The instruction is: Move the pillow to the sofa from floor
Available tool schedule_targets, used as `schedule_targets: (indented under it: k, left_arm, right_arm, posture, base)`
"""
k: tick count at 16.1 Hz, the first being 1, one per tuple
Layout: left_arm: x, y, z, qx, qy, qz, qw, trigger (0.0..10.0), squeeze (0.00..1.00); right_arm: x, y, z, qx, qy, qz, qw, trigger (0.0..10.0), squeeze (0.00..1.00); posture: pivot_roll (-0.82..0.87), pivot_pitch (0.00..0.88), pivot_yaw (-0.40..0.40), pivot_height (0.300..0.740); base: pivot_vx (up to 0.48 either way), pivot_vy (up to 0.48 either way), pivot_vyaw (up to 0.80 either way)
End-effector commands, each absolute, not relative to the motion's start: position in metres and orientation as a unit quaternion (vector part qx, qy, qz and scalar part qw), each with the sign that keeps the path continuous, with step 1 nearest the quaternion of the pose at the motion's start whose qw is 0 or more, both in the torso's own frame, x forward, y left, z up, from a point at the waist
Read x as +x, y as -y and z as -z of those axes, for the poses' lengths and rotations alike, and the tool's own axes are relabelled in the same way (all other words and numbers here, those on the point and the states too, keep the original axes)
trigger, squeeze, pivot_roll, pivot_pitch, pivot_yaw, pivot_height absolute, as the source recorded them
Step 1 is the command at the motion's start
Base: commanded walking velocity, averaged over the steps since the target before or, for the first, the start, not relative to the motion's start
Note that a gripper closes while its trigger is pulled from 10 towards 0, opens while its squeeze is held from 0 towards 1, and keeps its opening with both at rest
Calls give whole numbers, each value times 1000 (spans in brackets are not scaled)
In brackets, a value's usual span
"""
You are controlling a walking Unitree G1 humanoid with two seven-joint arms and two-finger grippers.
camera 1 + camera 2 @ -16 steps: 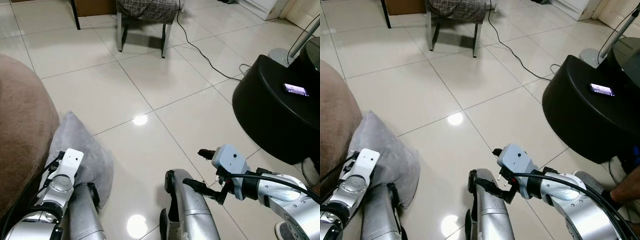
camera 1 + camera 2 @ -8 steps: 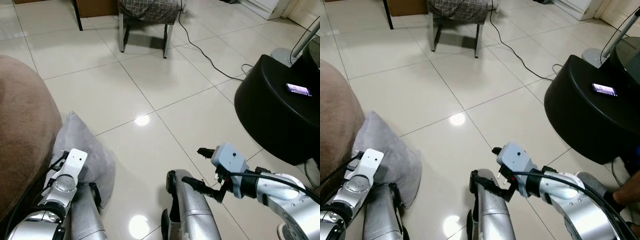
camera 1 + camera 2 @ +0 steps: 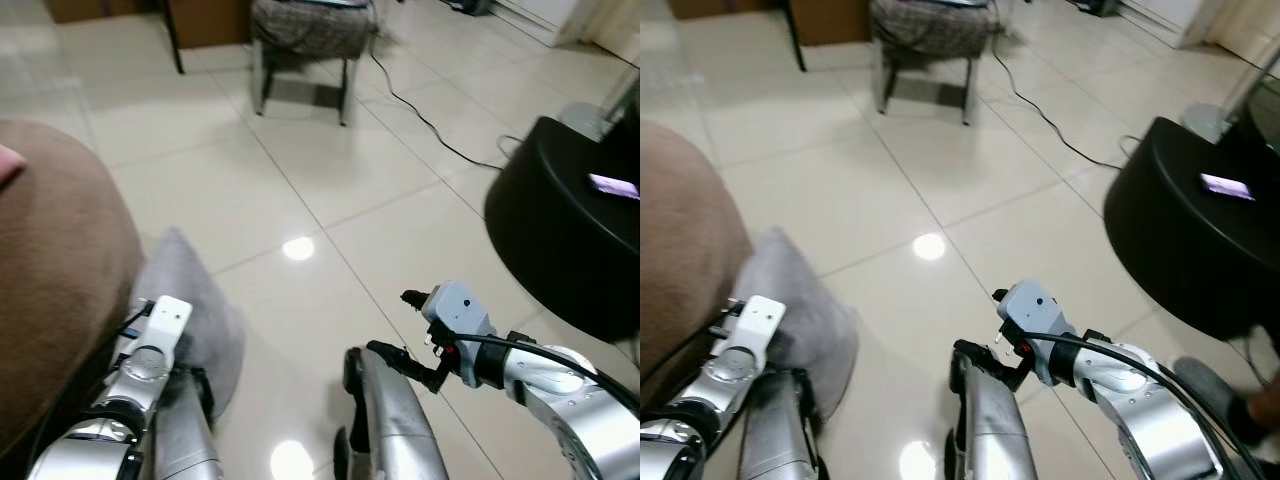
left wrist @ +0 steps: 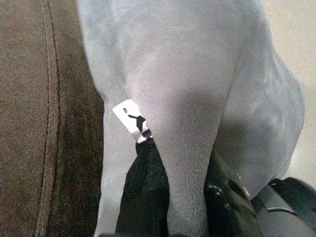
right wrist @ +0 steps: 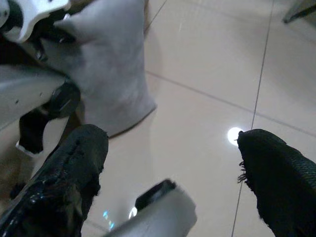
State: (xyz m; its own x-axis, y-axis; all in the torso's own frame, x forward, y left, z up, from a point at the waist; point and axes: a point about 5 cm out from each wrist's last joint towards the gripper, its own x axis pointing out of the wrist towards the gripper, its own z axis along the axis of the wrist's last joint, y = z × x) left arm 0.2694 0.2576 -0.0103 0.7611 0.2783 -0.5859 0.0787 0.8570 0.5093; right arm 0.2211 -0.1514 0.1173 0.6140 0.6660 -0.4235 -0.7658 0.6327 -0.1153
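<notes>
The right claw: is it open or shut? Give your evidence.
Open. The right claw has its two black fingers spread wide apart, with bare floor tile showing between them and nothing held.

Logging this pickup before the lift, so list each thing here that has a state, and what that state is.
pillow: standing on the floor, leaning against the sofa, pinched.
left gripper: shut on the pillow.
right gripper: open, holding nothing, above the floor.
phone: screen lit, lying on the black table.
</notes>
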Motion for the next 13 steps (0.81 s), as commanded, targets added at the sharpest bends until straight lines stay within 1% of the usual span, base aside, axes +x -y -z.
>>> schedule_targets:
  k: [1, 5, 7, 8, 9, 10, 11, 12, 13]
  left_arm:
    - [271, -248, 13, 245, -341, -38, 907, 0, 0]
    - [285, -216, 8, 191, -303, 4, 934, 0, 0]
    - [303, -194, -10, 147, -237, 27, 960, 0, 0]
    - [313, -186, -25, 122, -189, 26, 974, 0, 0]
    - [315, -186, -31, 113, -174, 22, 978, 0, 0]
    - [317, -186, -46, 101, -132, 14, 986, 0, 0]
    - [315, -187, -58, 106, -106, 6, 989, 0, 0]
    - [312, -187, -68, 114, -87, -1, 990, 0, 0]
    - [310, -186, -81, 120, -58, -6, 991, 9686, 0]
  right_arm:
    - [224, 153, -117, -150, -168, -393, 891, 10000, 0]
    - [234, 155, -107, -135, -163, -344, 915, 10000, 0]
    - [238, 158, -100, -106, -153, -289, 939, 10000, 0]
    - [239, 156, -97, -91, -148, -265, 948, 10000, 0]
    - [240, 154, -95, -86, -146, -255, 952, 10000, 0]
    - [242, 149, -99, -54, -123, -231, 964, 10000, 0]
    - [241, 147, -104, -30, -108, -224, 968, 10000, 0]
    - [239, 147, -105, -24, -105, -223, 969, 10000, 0]
    - [238, 148, -104, -27, -103, -220, 970, 10000, 0]
  posture:
    - [-167, 0, -79, 536]
    - [-102, 0, -65, 536]
    - [-55, 0, -63, 536]
    - [-31, 0, -58, 536]
    - [-24, 0, -53, 536]
    - [-11, 0, -44, 540]
    - [1, 0, -45, 549]
    - [9, 0, -46, 559]
    - [13, 0, -45, 569]
  base:
    - [0, 0, 0]
    - [0, 0, 0]
    - [0, 0, 0]
    - [0, 0, 0]
    - [0, 0, 0]
    - [0, 0, 0]
    - [0, 0, 0]
    - [0, 0, 0]
    - [0, 0, 0]
